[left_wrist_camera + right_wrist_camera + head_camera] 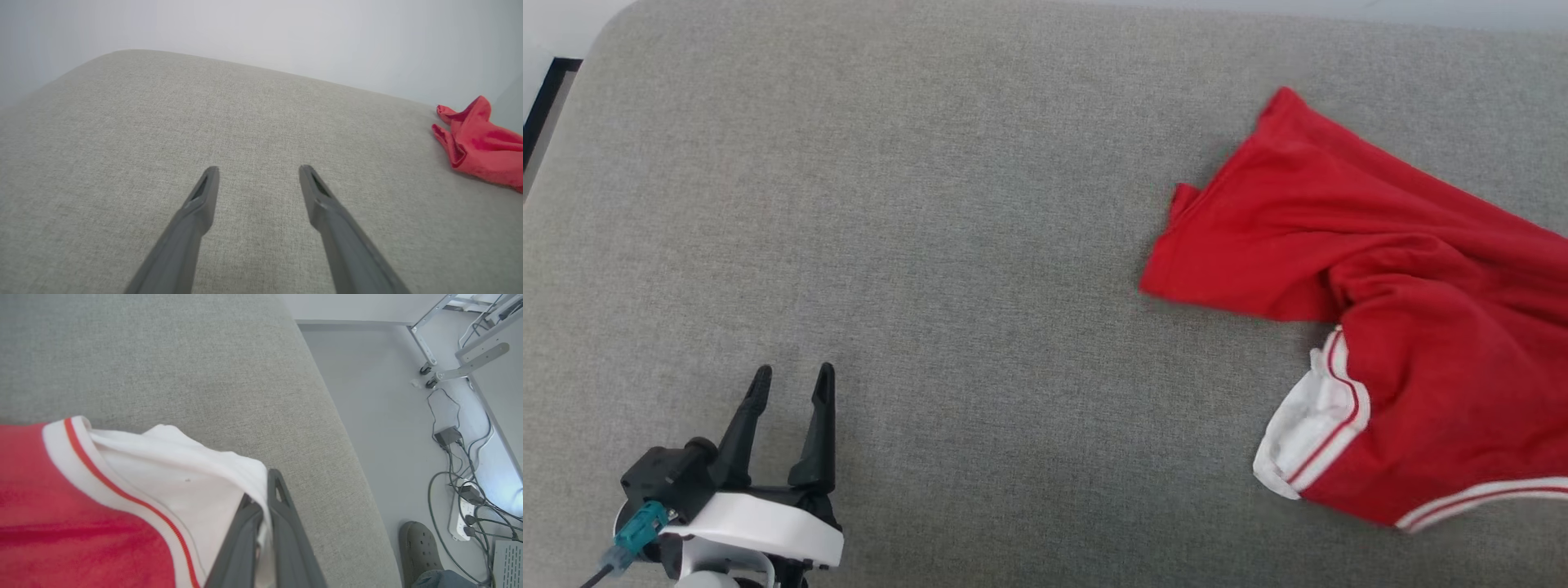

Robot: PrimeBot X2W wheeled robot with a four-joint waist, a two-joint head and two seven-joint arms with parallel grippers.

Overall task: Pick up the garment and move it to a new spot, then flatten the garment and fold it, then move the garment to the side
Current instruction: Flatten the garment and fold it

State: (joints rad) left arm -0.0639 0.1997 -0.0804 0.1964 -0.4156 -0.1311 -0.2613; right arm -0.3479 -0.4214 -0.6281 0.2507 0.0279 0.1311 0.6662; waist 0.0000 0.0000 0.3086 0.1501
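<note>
Lab, wheeled frames (421, 347), tangled cables (453, 457), power strip (463, 516)

No text, label, brand name, number or sign can be read in any of the 3 views (the garment (1405, 269) is plain red and white fabric with striped trim and carries no lettering).

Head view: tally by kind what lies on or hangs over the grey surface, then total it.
garment: 1
left gripper: 1
total: 2
</note>
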